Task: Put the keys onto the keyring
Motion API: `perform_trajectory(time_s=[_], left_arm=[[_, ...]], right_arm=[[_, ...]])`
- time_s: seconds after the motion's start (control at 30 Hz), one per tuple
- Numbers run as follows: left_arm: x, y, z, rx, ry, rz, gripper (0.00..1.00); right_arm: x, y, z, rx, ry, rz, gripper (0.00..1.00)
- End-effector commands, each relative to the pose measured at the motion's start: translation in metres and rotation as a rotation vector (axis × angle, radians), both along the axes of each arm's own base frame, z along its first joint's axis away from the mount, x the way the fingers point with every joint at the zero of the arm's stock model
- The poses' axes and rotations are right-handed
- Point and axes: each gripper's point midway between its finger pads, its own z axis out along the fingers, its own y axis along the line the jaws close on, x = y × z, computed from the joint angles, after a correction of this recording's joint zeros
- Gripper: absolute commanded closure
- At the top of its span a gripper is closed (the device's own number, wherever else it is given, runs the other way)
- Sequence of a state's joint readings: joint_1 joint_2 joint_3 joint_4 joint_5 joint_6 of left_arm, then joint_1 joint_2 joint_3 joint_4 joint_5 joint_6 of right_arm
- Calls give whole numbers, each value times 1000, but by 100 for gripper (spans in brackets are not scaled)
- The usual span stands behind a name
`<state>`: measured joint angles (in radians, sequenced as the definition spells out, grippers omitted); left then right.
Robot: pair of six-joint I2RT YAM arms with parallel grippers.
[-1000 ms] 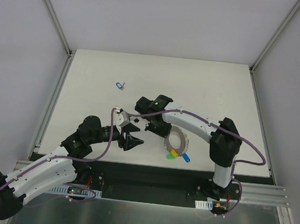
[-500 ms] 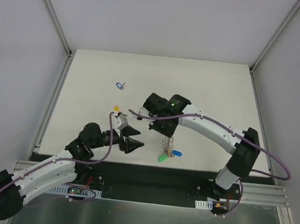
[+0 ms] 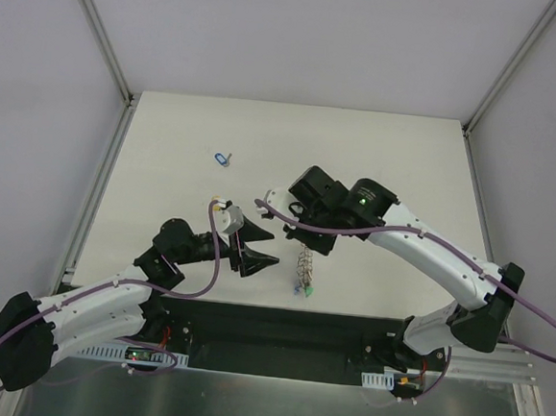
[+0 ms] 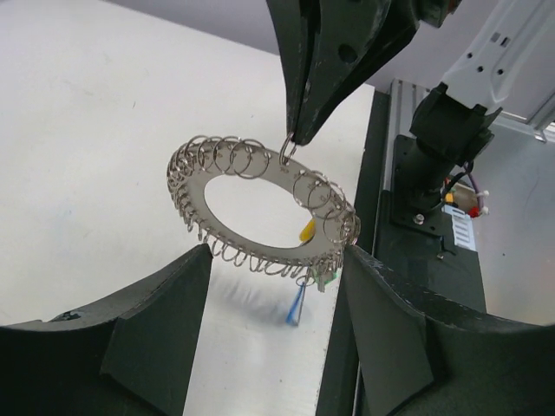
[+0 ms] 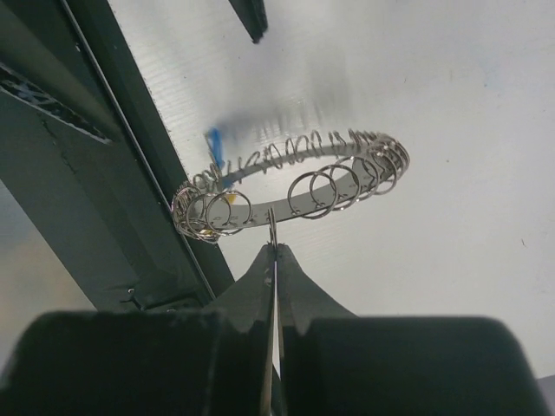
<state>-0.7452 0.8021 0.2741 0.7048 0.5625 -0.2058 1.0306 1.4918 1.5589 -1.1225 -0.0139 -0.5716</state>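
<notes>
Where the right gripper (image 5: 273, 253) narrows to its tips, the fingers are pressed together on one thin wire loop (image 4: 287, 150) at the rim of the keyring (image 4: 198, 201). The grey disc hangs from that single loop, off the table (image 3: 407, 160). From above, the ring is seen edge-on directly under the gripper, toward the table's 6 o'clock edge.

Taking the ring as the holder here (it is the one thing carrying anything), three tags show on it. A yellow tag (image 4: 306, 230) sits just behind the disc, and a green tag (image 4: 325, 277) and a blurred blue tag (image 4: 297, 305) dangle below. All three are gathered near 5 o'clock of the disc in the left wrist view. The metal keys themselves are too small to make out, and I cannot tell whether the lowest tag touches the table.

The left gripper (image 3: 275, 247) stands at 9 o'clock of the ring in the top view. Its fingers are spread and grip nothing. In its own camera the ring appears between the two fingers, apart from both.

A loose blue-tagged key (image 3: 222, 157) lies flat on the table between 10 and 11 o'clock from the ring, well apart from it and from both grippers.
</notes>
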Motion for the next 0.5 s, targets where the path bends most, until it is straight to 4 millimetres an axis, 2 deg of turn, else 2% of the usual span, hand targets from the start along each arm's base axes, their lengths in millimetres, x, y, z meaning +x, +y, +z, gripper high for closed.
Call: perform_trajectory(time_s=[0.0,0.13,0.33,0.47], left_arm=[[-12,-12,58,-100,-183,-126,38],[-13,-18,68,-103,-197,-168,40],[-16,-28,74,-98,-181,-242,50],[-13,-33,70,-84,-158,-252,54]], right_arm=[[-11,11,24,135,-5,71,99],[-13,15,32,174,-14,83,99],[-19,16,37,204,-10,105,99],[-20,16,37,202,-13,110,99]])
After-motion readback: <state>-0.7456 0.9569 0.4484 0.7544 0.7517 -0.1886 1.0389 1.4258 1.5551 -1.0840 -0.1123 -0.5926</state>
